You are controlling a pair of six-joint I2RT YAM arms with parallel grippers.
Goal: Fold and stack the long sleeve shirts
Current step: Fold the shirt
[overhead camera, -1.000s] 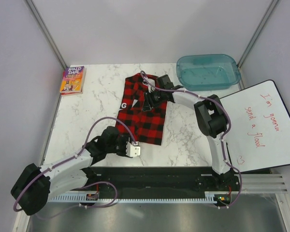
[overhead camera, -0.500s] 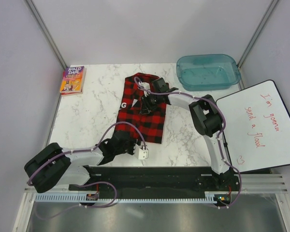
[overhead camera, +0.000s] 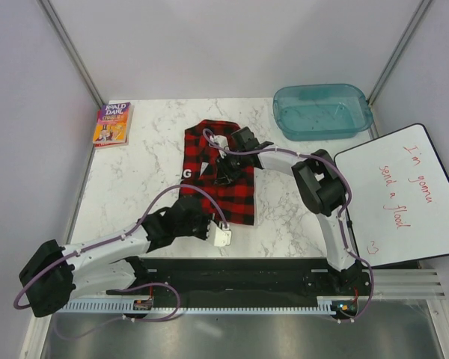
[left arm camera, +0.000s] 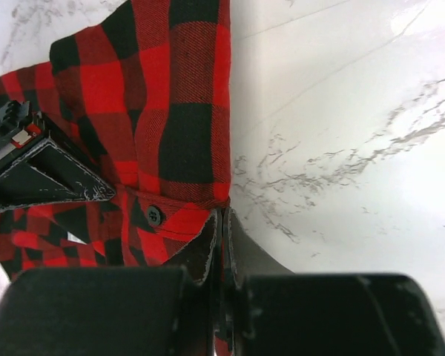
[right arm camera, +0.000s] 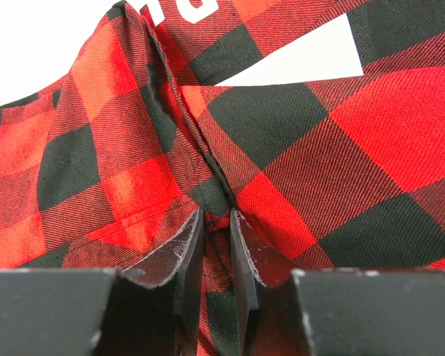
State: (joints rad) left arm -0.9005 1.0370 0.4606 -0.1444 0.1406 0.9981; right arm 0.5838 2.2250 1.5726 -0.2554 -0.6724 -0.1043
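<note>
The marble table (overhead camera: 135,187) carries one red-and-black plaid shirt (overhead camera: 236,200), folded into a long strip. Its long axis runs from your left gripper (left arm camera: 221,226) straight away to your right gripper (right arm camera: 216,222), with the far end free: the left has the near hem, the right the middle part by the white lettering (overhead camera: 185,173).

From the left jaws the cloth lies ahead and to one side, with bare marble on the other. They are closed tight on the hem corner, just beside a black button (left arm camera: 154,216).

From the right jaws fabric spreads ahead and to both sides. They stand narrow astride a raised crease (right arm camera: 208,159); you cannot tell whether that pinch is firm.

An end-over-end fold would likely run along that axis.
</note>
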